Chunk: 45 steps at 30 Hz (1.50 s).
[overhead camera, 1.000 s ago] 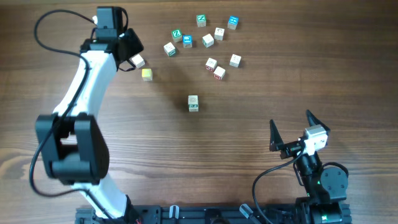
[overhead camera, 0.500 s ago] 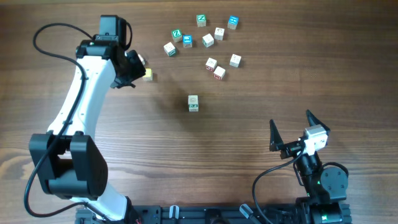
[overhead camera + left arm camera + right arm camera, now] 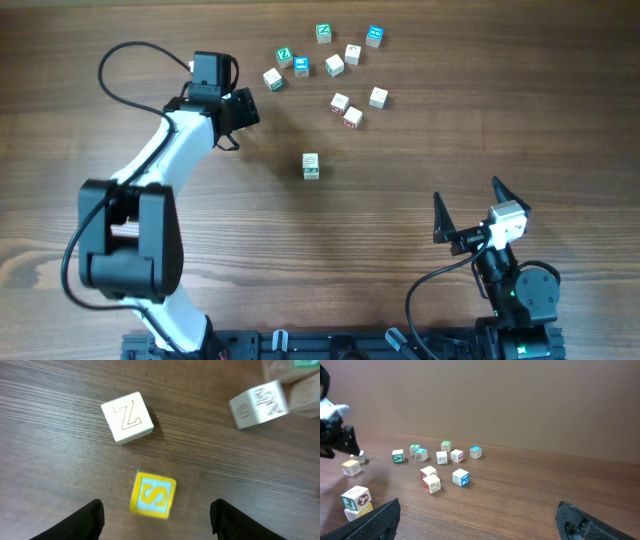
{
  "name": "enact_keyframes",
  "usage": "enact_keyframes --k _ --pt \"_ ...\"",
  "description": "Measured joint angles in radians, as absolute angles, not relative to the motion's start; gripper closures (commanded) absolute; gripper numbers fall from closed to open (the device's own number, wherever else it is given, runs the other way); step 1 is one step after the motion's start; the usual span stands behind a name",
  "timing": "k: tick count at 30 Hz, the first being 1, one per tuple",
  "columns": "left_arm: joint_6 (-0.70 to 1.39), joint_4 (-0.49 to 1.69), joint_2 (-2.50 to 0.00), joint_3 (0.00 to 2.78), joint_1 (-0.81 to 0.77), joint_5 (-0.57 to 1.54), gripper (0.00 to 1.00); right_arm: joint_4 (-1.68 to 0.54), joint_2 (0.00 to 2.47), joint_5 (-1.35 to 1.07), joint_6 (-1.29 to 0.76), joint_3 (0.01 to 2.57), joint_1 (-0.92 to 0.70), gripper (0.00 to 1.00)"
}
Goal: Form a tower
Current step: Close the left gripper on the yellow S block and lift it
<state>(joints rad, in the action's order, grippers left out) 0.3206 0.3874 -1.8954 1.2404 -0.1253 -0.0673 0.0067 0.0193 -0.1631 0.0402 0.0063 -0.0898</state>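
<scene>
The yellow S cube (image 3: 152, 495), apparently skewed between the spread left gripper (image 3: 157, 508), could be twisted out when pinched.

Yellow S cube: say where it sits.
Left wrist view, low centre: the yellow S cube lies untouched within the open left gripper, pale Z cube beyond.

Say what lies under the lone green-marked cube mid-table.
Under the green-marked cube: a yellowish cube, top face covered, lower part behind a finger of the right gripper.
</scene>
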Motion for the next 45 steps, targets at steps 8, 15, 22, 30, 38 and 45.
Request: enact_keyframes --k 8,15,22,30,38,45 --pt "0.258 0.270 -1.997 1.234 -0.125 -0.075 0.53 0.007 0.019 -0.163 0.040 0.006 -0.090 0.00" --pt "0.244 0.292 -1.997 1.234 -0.125 -0.078 0.64 0.007 0.019 -0.163 0.040 0.006 -0.090 0.00" --pt "0.245 0.300 -1.997 1.234 -0.125 -0.079 0.60 0.007 0.019 -0.163 0.040 0.006 -0.090 0.00" --pt "0.245 0.328 -1.990 1.234 -0.125 -0.079 0.65 0.007 0.019 -0.163 0.040 0.006 -0.090 0.00" --pt "0.244 0.354 -1.882 1.233 -0.125 -0.081 0.43 0.007 0.019 -0.163 0.040 0.006 -0.090 0.00" --pt "0.244 0.323 -1.934 1.233 -0.125 -0.081 0.52 0.007 0.019 -0.163 0.040 0.006 -0.090 0.00"
